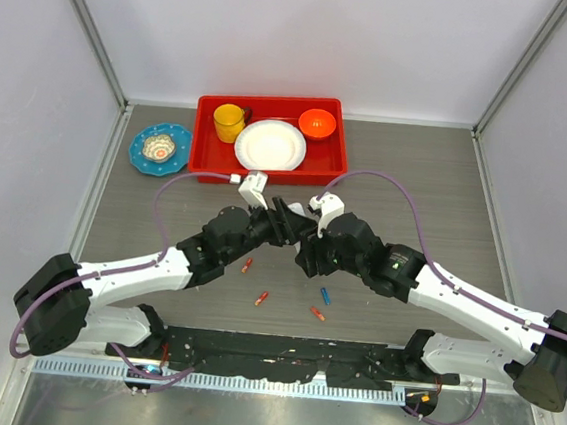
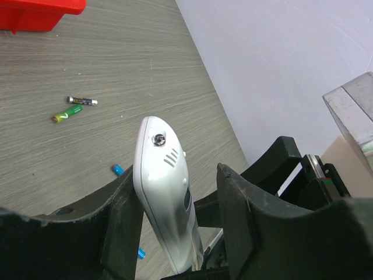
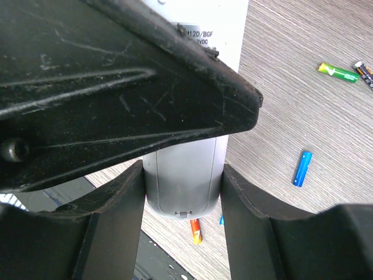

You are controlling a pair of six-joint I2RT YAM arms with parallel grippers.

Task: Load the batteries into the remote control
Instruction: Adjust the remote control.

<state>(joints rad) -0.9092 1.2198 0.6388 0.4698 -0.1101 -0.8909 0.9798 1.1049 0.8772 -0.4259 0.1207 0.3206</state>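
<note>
White remote control [image 3: 183, 195] sat clamped in your right gripper [image 3: 182, 172]; your left gripper [image 2: 175, 175] straddled it, grip uncertain, batteries [image 1: 261, 298] at its six o'clock.

The remote control [image 3: 183, 186] has its upper back hidden under the left jaws (black, very close); a blue battery [image 2: 117, 170] sits half-covered.

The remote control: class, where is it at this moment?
The remote control is mid-table in the top external view, where the arms meet just below the red tray; the right gripper clamps it, and the left gripper straddles it.
</note>
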